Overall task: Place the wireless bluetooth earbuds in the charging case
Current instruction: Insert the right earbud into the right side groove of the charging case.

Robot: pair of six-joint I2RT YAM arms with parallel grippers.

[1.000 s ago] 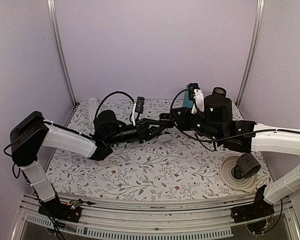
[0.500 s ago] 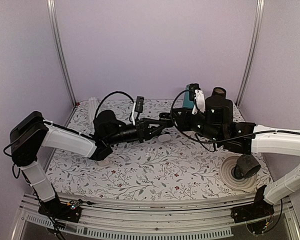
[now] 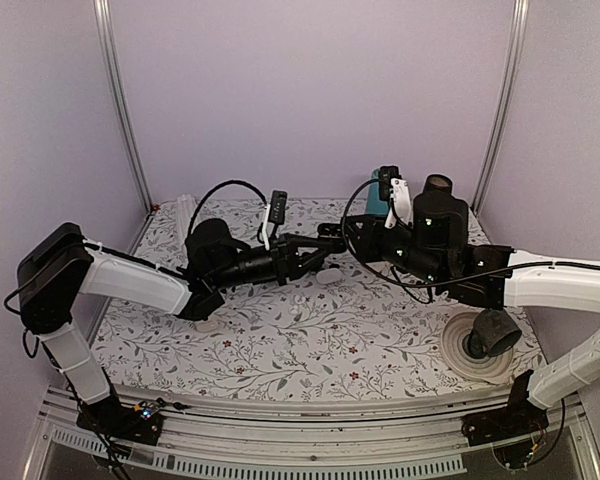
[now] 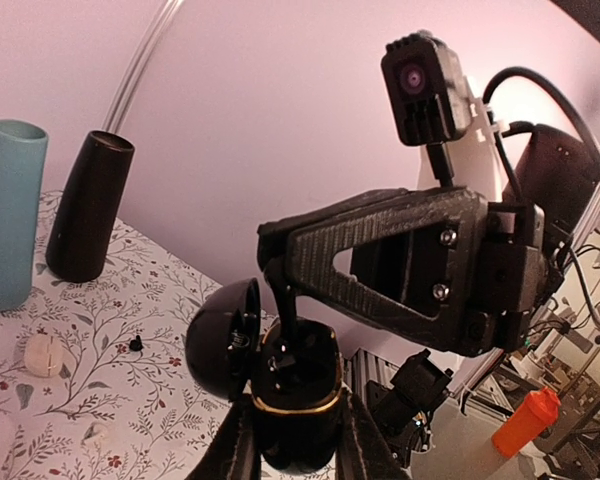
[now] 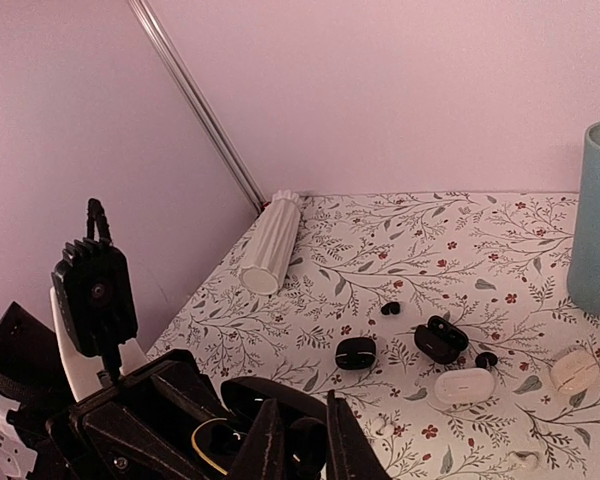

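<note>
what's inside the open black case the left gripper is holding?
The right gripper reaches into the open black case, held by the left gripper. Only its gold rim and dark hollow show; the fingers hide whether any earbud is seated inside.

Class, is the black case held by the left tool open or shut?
Open: the black case has its lid swung aside, baring a gold rim.

Left wrist view, bottom centre: charging case (image 4: 298,395) interior hidden behind right pincer (image 4: 280,300) tip. Right wrist view, bottom edge: its fingertips (image 5: 264,448) cropped; grip contents unreadable.
</note>
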